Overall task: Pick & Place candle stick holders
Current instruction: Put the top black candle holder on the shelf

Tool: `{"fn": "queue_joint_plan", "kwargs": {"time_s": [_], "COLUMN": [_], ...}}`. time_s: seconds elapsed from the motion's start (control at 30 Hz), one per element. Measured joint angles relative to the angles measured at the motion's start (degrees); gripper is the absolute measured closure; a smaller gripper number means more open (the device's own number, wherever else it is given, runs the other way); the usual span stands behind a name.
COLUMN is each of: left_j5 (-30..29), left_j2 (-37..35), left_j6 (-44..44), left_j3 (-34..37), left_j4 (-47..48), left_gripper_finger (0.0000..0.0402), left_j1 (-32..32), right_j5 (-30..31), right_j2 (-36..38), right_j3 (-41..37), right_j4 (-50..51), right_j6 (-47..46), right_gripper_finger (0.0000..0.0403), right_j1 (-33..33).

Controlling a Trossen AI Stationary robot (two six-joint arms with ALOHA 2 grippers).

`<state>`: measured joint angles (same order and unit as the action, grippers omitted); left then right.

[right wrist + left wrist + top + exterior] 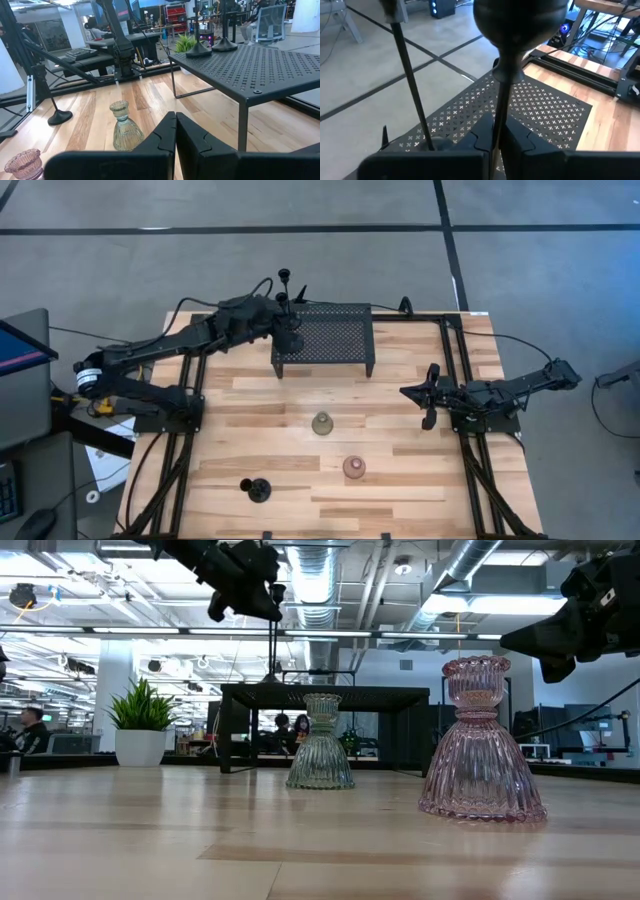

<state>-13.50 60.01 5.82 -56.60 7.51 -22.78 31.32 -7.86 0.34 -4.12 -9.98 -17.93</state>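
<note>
My left gripper (288, 328) is over the left end of the black perforated stand (322, 335) at the table's far side, shut on a slim black stemmed holder (501, 75). A second black stemmed holder (412, 95) stands on its round base beside it on the stand. A third black holder (257, 489) stands on the table near the front left. The greenish bell-shaped holder (321, 423) and the pinkish one (353, 468) stand upright on their wide bases mid-table. My right gripper (405, 392) hovers shut and empty at the right. My left gripper pinches the black holder's thin stem (496, 131) between its two fingers, below the holder's cup (520, 20). The fingers lie across the stem. The holder stands upright, and its round base (199, 50) looks set on the stand's top.
A small green potted plant (143, 720) shows beyond the stand on the left. People sit in the room behind the table. Bare wood lies between the stand and the two bell-shaped holders. Black frame rails run along the table's left and right sides.
</note>
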Motion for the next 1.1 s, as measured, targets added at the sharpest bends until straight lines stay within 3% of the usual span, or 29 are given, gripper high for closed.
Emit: {"fn": "queue_joint_plan", "kwargs": {"time_s": [0.9,1.1], "left_j5": [0.01,-0.02], "left_j2": [-1.44,-1.48], "left_j6": [2.22,2.26], "left_j3": [-0.03,0.02], "left_j4": [3.01,2.78], "left_gripper_finger": [0.0387,0.0371], "left_j1": [0.36,0.36], "right_j5": [0.01,0.01], "right_j2": [-0.02,-0.42], "right_j3": [0.0,0.01], "right_j4": [0.0,0.02], "right_j6": [0.03,0.03], "right_gripper_finger": [0.0403,0.0403], "right_j1": [0.0,0.0]}}
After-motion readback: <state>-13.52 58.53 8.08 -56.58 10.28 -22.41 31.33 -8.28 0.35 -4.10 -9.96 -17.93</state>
